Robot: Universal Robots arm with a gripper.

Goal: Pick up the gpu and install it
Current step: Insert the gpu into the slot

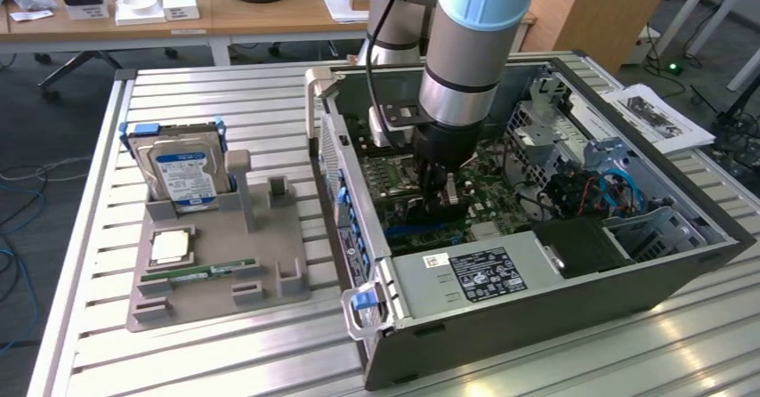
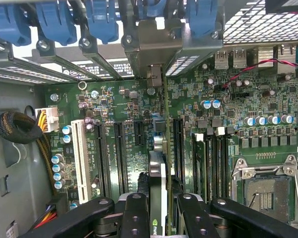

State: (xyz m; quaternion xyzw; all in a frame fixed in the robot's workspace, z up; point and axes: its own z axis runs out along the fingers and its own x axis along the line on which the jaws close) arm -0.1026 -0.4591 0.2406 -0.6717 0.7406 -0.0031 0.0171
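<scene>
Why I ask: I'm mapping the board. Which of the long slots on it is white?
The slot nearest the white plug with yellow wires; the other slots, including those flanking the card in the gripper, are black.

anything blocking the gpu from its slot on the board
Nothing visible does. The gripper holds the gpu edge-on, close over the motherboard and its long slots. The cable bundle lies apart from it, by the case wall.

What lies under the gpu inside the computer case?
The gpu, held edge-on in the gripper, stands over the green motherboard, with black slots beside it. What lies directly beneath is covered by the card itself.
</scene>
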